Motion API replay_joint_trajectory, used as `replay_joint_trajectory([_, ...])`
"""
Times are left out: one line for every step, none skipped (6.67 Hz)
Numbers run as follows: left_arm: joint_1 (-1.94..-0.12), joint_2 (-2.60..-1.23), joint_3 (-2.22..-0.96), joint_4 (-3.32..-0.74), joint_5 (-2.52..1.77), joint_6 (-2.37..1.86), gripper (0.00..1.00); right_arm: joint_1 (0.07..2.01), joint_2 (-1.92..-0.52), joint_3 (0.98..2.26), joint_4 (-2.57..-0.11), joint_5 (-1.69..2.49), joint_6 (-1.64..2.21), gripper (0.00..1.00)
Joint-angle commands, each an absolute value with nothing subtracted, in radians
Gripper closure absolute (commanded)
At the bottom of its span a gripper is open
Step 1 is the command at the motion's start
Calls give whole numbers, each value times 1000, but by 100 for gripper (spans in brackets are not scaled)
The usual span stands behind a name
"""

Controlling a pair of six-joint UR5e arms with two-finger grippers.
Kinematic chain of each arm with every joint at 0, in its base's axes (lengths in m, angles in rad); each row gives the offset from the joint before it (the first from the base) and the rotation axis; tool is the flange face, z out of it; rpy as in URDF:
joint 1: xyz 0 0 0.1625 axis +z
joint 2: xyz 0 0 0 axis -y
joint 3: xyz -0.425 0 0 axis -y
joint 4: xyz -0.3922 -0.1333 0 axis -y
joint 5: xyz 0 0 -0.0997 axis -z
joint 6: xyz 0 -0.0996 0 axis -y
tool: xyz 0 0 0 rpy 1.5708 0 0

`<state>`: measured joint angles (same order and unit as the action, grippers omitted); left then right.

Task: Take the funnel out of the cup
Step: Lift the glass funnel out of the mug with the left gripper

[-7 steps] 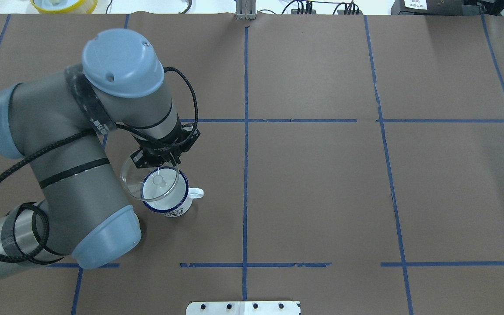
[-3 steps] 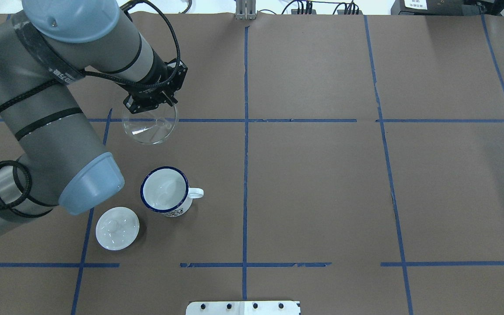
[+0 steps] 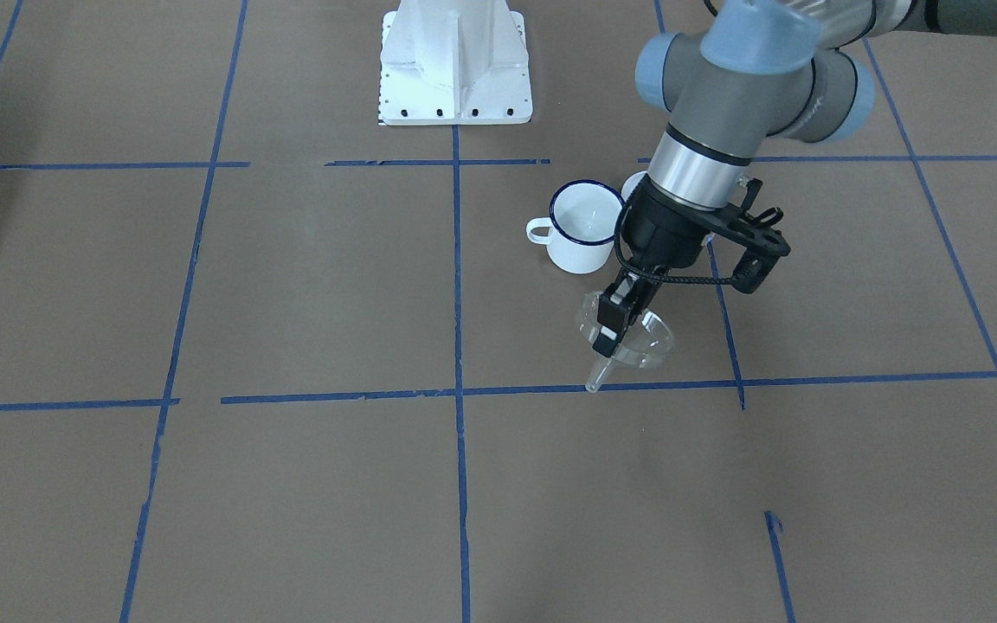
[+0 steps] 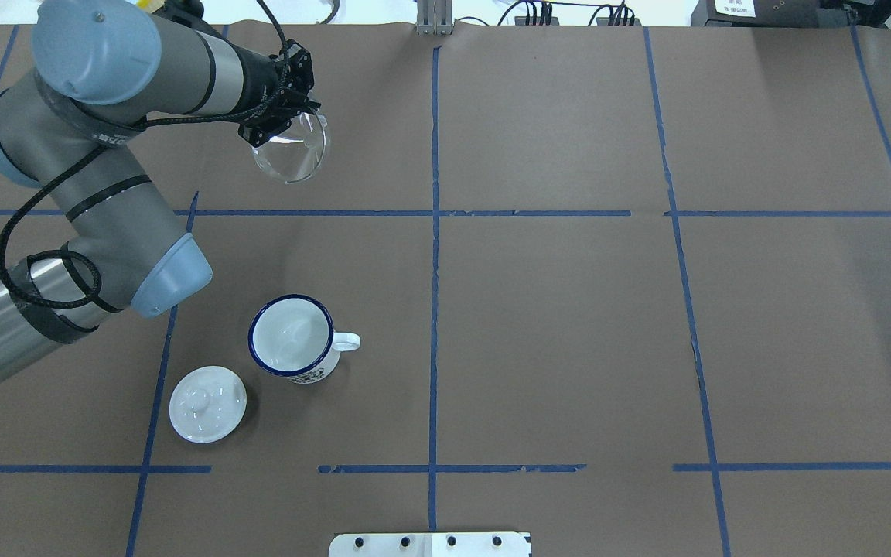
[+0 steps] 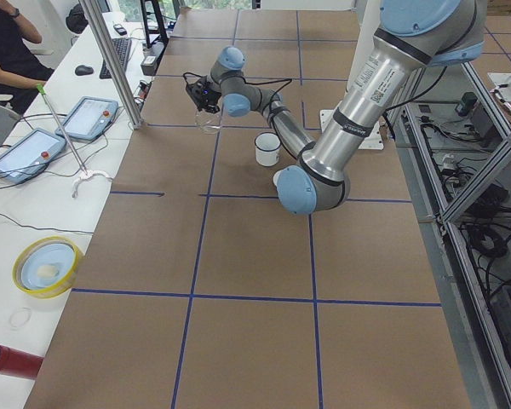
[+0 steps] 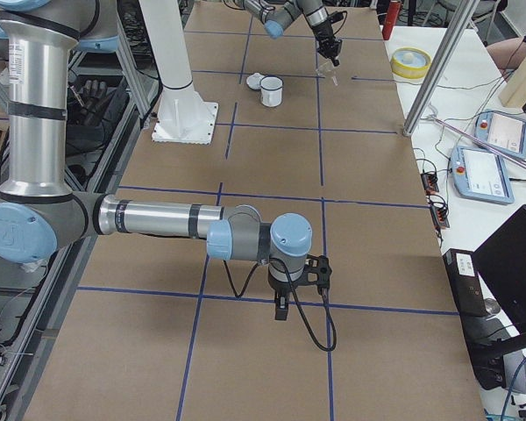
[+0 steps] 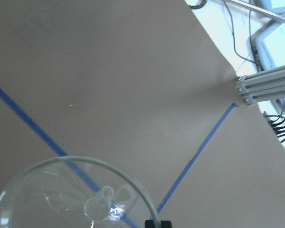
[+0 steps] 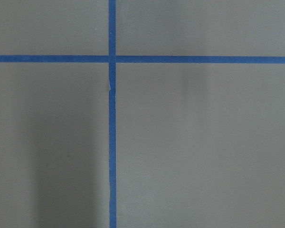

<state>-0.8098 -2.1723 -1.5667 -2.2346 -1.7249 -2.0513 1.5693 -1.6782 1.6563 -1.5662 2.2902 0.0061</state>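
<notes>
Clear funnel (image 3: 650, 339) hangs rim-clamped in left gripper (image 3: 607, 331), out of enamel mug (image 4: 291, 336) well behind the gripper; carry step, next needs lowering and release onto table (image 3: 291, 285).

I log the table (image 4: 569, 325) as matt brown, gridded with blue tape lines. Upper left of the overhead view, the funnel (image 4: 295, 158) is colourless and see-through, with brown showing through it. The cup (image 4: 291, 334) is white with a dark blue rim and a dark printed patch low on its side. The lid (image 4: 207, 404) is plain glossy white. The left arm (image 4: 113, 224) is grey with pale blue caps; the left gripper (image 3: 607, 336) is black.
</notes>
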Motion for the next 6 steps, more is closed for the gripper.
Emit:
replay_joint_trajectory([-796, -2166, -1355, -2512, -1558, -2118, 100, 1569, -1677, 1655, -1566, 2290, 6, 0])
replay_joint_trajectory([-796, -2155, -1342, -2590, -1555, -2164, 100, 1569, -1677, 1657, -1566, 2290, 6, 0])
replay_joint_trajectory([-795, -2157, -1281, -2664, -1549, -2172, 100, 1569, -1678, 1655, -1566, 2290, 6, 0])
replay_joint_trajectory([-784, -2142, -1249, -2772, -1490, -2195, 100, 1569, -1678, 1655, -1566, 2290, 6, 0])
replay_joint_trajectory([-741, -2108, -1244, -2833, -1471, -2210, 100, 1569, -1678, 1657, -1566, 2290, 6, 0])
replay_joint_trajectory([-733, -2108, -1244, -2835, -1468, -2218, 100, 1569, -1678, 1655, -1566, 2290, 6, 0])
